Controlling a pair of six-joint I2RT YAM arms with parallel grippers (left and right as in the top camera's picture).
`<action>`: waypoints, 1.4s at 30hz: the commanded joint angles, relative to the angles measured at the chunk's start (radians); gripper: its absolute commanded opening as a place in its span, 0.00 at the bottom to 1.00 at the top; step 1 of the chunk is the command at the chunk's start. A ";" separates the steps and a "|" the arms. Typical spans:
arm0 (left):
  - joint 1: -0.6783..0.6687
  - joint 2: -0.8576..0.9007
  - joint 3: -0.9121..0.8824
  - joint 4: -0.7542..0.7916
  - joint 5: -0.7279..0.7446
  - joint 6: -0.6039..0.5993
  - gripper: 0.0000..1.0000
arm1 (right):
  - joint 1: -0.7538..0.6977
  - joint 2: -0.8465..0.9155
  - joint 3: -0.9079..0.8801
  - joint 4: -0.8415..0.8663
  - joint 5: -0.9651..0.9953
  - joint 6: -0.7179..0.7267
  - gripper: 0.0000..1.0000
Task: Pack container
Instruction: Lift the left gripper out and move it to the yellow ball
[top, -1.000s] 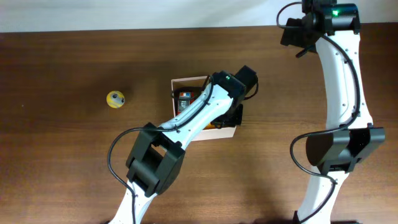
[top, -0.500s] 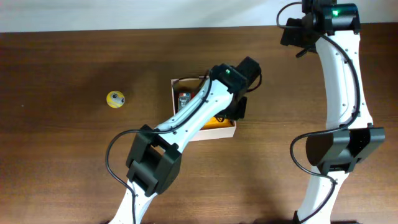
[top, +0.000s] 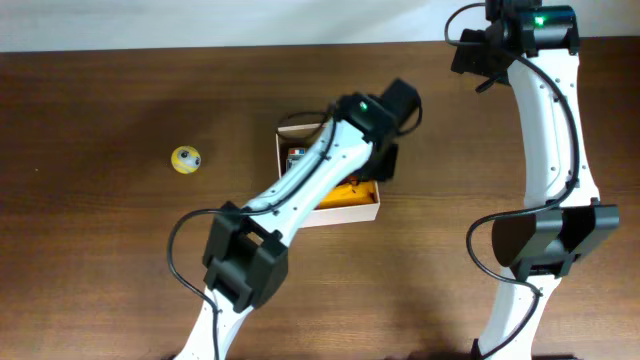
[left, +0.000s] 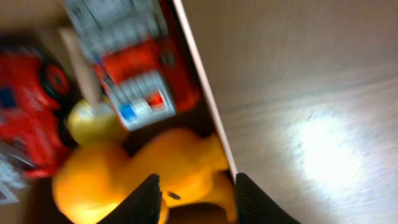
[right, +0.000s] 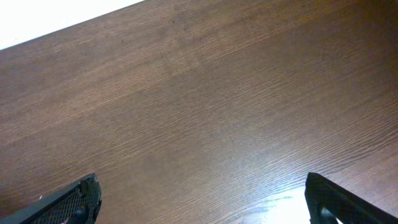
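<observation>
Against one second back: the left arm (top: 300, 190) has drawn its wrist toward the upper edge of the overhead frame. It is now off the middle of the container (top: 330, 216) and over its upper right corner, so more of the tan inside lies open at lower right. The container has not shifted: centre of the overhead frame, a shade left of middle, on the brown table (top: 100, 260). The yellow ball (top: 186, 159) is unchanged, well apart to the left on bare wood. The right arm (top: 550, 130) is unchanged along the right side of the frame, its head in the upper right corner. Contents, overhead: an orange toy (top: 350, 190) by the lower right wall and a red-and-dark toy (top: 298, 158) near the left wall; the rest is under the arm. Contents, left wrist view, blurred: the rounded orange toy fills the lower left. A red-and-grey toy (left: 140, 68) with white and blue patches lies along the thin white wall. A red toy (left: 31, 106) with a dark wheel sits at the left edge. A small yellow piece (left: 93, 121) sits between them, touching the orange one. Kinds not readable. Left gripper (left: 198, 186): fingers apart, nothing between them, above the orange toy and the wall's near end. Right gripper (right: 202, 199): fingers wide apart, only wood grain beneath, well away from the box.
</observation>
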 joint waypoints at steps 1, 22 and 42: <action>0.075 0.005 0.155 -0.058 -0.051 0.013 0.52 | -0.007 -0.003 -0.005 0.001 0.012 -0.006 0.99; 0.552 0.007 0.205 -0.274 -0.239 0.001 0.75 | -0.007 -0.003 -0.005 0.001 0.012 -0.006 0.99; 0.766 0.008 -0.197 0.048 -0.186 0.164 0.79 | -0.007 -0.003 -0.005 0.001 0.012 -0.006 0.99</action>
